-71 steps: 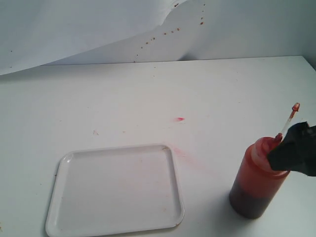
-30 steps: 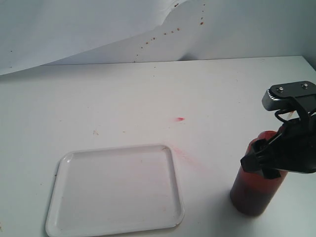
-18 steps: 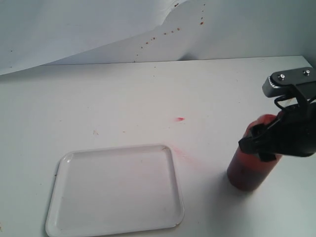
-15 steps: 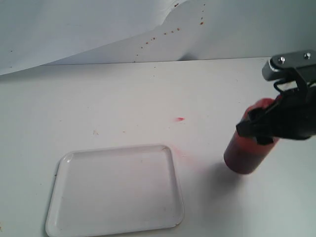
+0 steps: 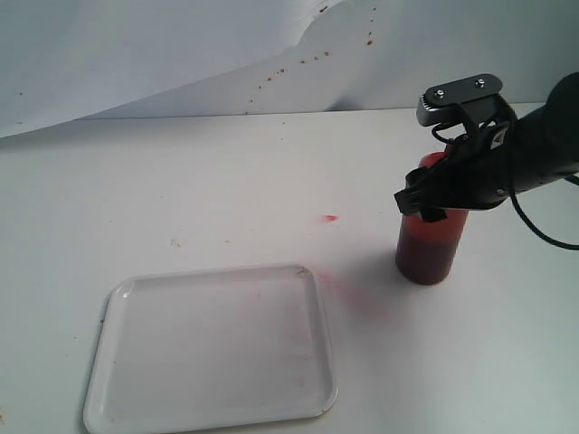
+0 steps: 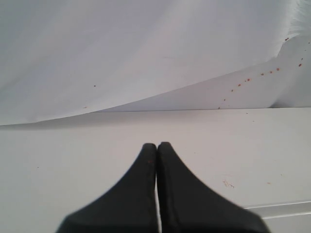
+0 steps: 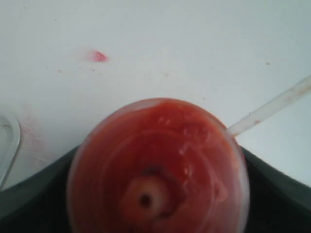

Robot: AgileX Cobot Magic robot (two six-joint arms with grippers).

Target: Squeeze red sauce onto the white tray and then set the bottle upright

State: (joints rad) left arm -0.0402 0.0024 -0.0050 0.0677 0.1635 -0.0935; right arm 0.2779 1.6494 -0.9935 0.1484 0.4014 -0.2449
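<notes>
While the right end effector (image 5: pixel 432 206) is clamped around the upper body of the bottle (image 5: pixel 425 249), everything turns on where the white tray (image 5: pixel 208 271) lies from it: off to the left in the exterior view and nearer that camera, well apart, with bare bench (image 5: pixel 226 181) and a pink smear (image 5: pixel 331 218) between. The bottle stands upright, long axis vertical, its nozzle (image 7: pixel 145 199) pointing up into the right wrist camera. I cannot tell whether its base touches the bench or hangs just above it. The tray looks bare, so I judge the squeeze is not yet done.

The right arm reaches in from the right edge of the exterior view with its wrist angled steeply down, one of the dark fingers (image 7: pixel 29 199) on each side of the bottle. It is plainly the nearer arm. I judge the coming move is to open the gripper and let go of the bottle.

My left end effector (image 6: pixel 156 144) is pressed fully closed on nothing, hovering well above the bench with a corner of the tray at the edge of its wrist view.
</notes>
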